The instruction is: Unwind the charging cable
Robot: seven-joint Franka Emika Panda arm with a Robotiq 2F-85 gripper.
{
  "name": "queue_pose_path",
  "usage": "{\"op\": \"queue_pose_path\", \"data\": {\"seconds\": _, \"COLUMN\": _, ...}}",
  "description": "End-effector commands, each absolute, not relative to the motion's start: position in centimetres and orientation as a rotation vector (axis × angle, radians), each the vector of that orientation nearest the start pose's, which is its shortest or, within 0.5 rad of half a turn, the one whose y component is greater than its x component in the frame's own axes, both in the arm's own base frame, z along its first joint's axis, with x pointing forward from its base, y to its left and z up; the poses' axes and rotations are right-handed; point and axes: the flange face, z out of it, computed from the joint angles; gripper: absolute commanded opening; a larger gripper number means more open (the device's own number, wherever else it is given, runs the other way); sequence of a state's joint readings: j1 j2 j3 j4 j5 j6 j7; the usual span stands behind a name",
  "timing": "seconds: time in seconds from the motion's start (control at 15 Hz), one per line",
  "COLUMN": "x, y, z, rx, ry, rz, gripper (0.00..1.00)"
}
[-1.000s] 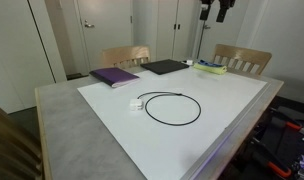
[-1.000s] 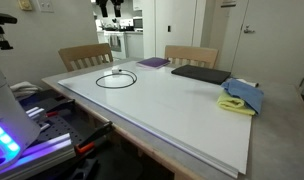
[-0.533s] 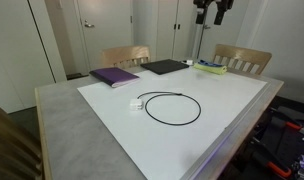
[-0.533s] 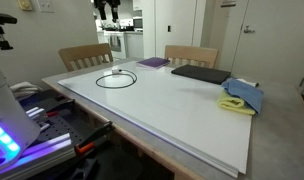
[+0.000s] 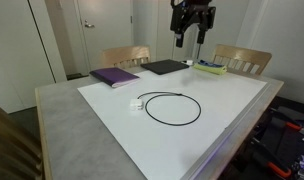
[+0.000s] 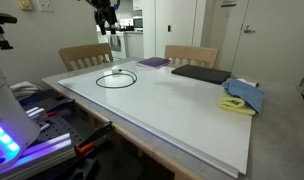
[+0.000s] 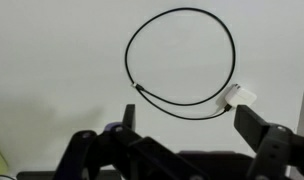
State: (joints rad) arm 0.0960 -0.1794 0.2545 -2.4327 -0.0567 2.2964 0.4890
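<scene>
Black charging cable lies coiled on table.

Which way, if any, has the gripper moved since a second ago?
Yes: in an exterior view the gripper moved leftward and lower, from above the rightmost chair toward the black mat.

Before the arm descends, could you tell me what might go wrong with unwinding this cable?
The charging cable lies flat on the white board, so the open end effector could scrape it or miss the thin cord. Its plug block lies loose; pulling may drag the whole loop.
</scene>
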Motion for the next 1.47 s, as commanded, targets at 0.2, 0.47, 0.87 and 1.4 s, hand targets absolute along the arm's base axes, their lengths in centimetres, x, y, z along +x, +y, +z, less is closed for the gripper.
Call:
{"op": "queue_pose_path", "data": {"seconds": 0.2, "x": 48.9, "y": 20.9, "z": 34.3, "rx": -3.238, "ry": 0.162, "rz": -0.094, "gripper": 1.0}}
{"op": "queue_pose_path", "data": {"seconds": 0.47, "x": 49.8, "y": 24.3, "z": 32.2, "rx": -3.218, "ry": 0.279, "rz": -0.058, "gripper": 1.0}}
{"op": "queue_pose_path", "data": {"seconds": 0.87, "x": 50.7, "y": 26.4, "z": 28.9, "rx": -3.093, "ry": 0.469, "rz": -0.148, "gripper": 1.0}}
{"op": "queue_pose_path", "data": {"seconds": 1.4, "x": 50.8, "y": 26.4, "z": 27.0, "rx": -3.043, "ry": 0.514, "rz": -0.161, "gripper": 1.0}}
